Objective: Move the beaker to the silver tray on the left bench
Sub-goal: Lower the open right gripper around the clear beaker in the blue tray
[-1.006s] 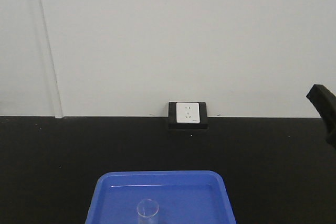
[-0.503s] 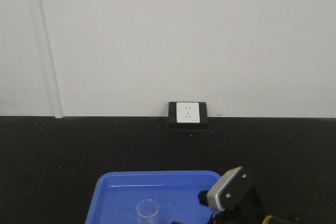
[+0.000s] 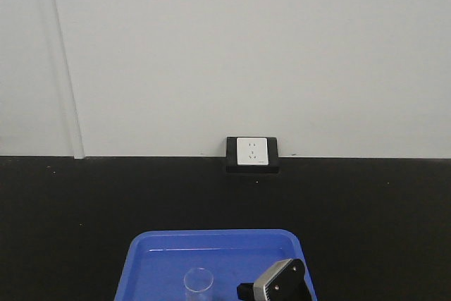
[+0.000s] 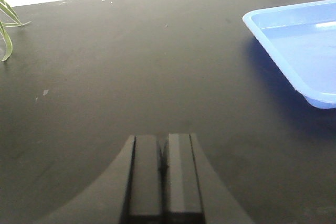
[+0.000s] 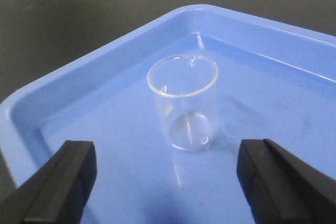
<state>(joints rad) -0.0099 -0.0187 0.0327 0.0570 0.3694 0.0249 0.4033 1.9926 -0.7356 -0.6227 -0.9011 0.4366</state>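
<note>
The beaker [image 5: 182,103] stands upright and empty on the floor of the blue tray [image 5: 63,85], clear of the tray's walls, with its small pouring lip turned to the tray's far side. The right gripper [image 5: 167,161] hangs low over the tray with its jaws spread wide, one black finger [image 5: 60,182] on each side of the beaker. Neither finger touches the glass, and the beaker sits just beyond the fingertips, roughly centred between them. In the front view the right arm [image 3: 278,283] shows as a grey and black block at the tray's near right corner, just beside the beaker [image 3: 199,283]. The left gripper [image 4: 163,145] is over bare black worktop [image 4: 105,77] to the left of the blue tray, well apart from it, its jaws pressed together with nothing between them. Green leaves [image 4: 6,24] lie farther left of the tray. A wall socket [image 3: 253,151] sits behind the tray, where the worktop meets the white wall
</note>
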